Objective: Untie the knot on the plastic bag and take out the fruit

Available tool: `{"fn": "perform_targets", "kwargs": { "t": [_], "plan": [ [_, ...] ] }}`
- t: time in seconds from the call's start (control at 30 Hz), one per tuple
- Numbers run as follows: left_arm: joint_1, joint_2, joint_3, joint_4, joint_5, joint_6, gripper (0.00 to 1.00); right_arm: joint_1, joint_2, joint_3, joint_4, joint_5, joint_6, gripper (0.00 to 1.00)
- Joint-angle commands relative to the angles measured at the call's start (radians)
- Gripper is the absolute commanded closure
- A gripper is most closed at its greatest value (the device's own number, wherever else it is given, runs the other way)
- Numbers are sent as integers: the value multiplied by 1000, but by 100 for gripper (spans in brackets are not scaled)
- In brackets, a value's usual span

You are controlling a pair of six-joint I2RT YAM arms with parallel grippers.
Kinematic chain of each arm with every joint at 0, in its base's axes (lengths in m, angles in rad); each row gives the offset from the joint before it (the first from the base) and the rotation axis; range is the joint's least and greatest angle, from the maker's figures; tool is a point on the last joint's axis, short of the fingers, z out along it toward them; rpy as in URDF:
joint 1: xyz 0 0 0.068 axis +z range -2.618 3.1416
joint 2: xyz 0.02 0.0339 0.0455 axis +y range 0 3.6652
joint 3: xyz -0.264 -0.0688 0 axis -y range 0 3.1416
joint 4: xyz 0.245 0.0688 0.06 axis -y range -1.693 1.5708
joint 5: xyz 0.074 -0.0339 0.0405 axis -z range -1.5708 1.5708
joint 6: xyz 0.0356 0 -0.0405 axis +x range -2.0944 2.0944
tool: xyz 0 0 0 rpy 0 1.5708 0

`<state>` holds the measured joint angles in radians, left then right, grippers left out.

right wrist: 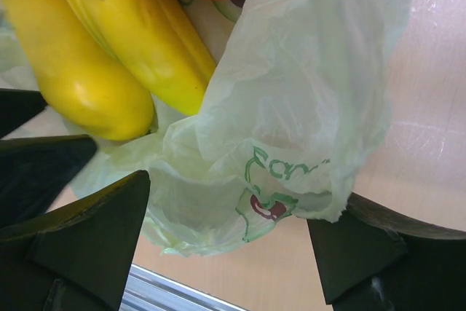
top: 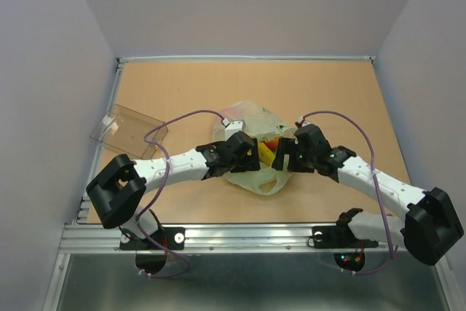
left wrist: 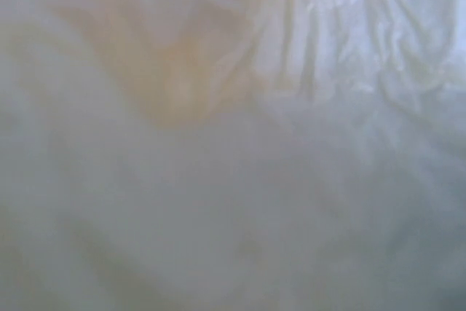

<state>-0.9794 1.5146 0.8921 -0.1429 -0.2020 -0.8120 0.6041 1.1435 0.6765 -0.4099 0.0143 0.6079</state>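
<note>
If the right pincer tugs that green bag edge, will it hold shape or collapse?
Probably collapses: the plastic bag is thin, wrinkled film, draped limp. It likely bunches rather than lifting whole. The banana beside it looks smooth and uncovered, so it may slide as the film moves.

pale grey walls (top: 240, 5) enclose a tan wooden table (top: 182, 85) on three sides.

Plastic bag (right wrist: 291, 107) across right claw (right wrist: 244, 194)
</note>
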Motion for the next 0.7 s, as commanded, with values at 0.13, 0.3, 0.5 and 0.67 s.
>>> {"fn": "perform_targets", "kwargs": {
  "t": [0.13, 0.3, 0.5, 0.67],
  "plan": [
    [31, 11, 62, 3, -116, -62, 6, 19, 22, -43, 95, -8, 20, 11],
    [45, 78, 90, -3, -137, -61, 17, 22, 30, -55, 117, -8, 24, 11],
    [51, 119, 113, 6, -114, -46, 25, 25, 36, -74, 134, -40, 29, 11],
    [51, 133, 117, 19, -100, -36, 26, 25, 51, -74, 140, -45, 24, 11]
  ]
}}
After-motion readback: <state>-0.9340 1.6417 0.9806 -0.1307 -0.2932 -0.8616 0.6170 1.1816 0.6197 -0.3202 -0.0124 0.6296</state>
